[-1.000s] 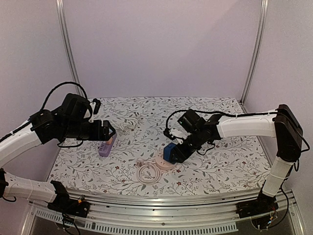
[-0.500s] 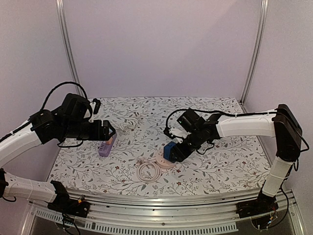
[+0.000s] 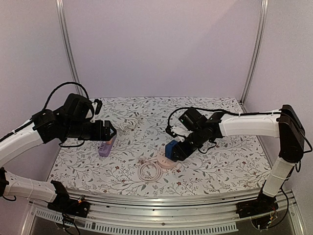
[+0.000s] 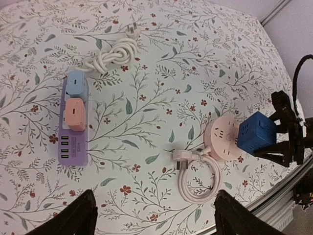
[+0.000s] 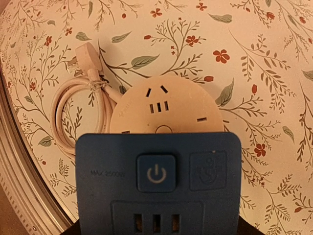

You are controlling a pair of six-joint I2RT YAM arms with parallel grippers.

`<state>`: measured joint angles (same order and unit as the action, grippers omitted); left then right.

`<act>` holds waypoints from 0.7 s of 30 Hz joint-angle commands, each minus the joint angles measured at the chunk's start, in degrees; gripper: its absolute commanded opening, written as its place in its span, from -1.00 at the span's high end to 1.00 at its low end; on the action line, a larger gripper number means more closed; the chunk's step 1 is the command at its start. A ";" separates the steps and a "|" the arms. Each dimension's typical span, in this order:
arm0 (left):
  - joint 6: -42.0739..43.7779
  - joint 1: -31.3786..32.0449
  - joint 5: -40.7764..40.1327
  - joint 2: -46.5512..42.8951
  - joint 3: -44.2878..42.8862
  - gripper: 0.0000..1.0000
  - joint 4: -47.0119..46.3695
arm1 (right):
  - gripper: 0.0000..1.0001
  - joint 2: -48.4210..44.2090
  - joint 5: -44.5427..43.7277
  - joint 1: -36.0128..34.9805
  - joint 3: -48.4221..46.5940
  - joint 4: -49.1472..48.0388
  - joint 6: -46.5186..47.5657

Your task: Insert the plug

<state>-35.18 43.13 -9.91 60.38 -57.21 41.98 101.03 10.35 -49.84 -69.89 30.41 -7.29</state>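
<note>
My right gripper (image 3: pixel 177 149) is shut on a blue cube plug adapter (image 3: pixel 171 149), which fills the lower half of the right wrist view (image 5: pixel 156 181) with its power button facing the camera. The cube hangs over the near-right edge of a round pink socket hub (image 3: pixel 164 163), (image 5: pixel 164 105), (image 4: pixel 222 138); I cannot tell whether they touch. The cube also shows in the left wrist view (image 4: pixel 257 132). My left gripper (image 3: pixel 110 131) is open and empty (image 4: pixel 154 196), held above the table near a purple power strip (image 3: pixel 106 145).
The hub's pink cord (image 3: pixel 146 172) lies coiled to its left, its plug loose (image 4: pixel 178 159). The purple strip (image 4: pixel 73 132) carries a blue and a pink adapter. A knotted white cord (image 4: pixel 112 56) lies behind it. The table's metal front rail (image 3: pixel 161 200) is close.
My right gripper has shifted the blue cube slightly right and up over the pink hub. The left arm has barely moved.
</note>
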 commanded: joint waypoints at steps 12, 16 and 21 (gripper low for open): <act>0.21 1.07 -0.56 0.54 0.34 -0.65 -1.14 | 1.00 -2.35 -0.47 0.43 2.24 -1.59 -3.24; 0.16 1.07 -0.66 0.46 0.59 -0.65 -1.14 | 1.00 -1.78 -0.32 0.41 2.39 -1.71 -3.35; 0.07 1.16 -0.91 0.08 0.92 -0.65 -1.17 | 1.00 -0.81 -0.63 0.43 2.26 -1.91 -3.18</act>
<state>-35.18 43.53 -9.93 60.51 -57.21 41.23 99.70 10.13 -49.80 -67.83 29.98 -10.26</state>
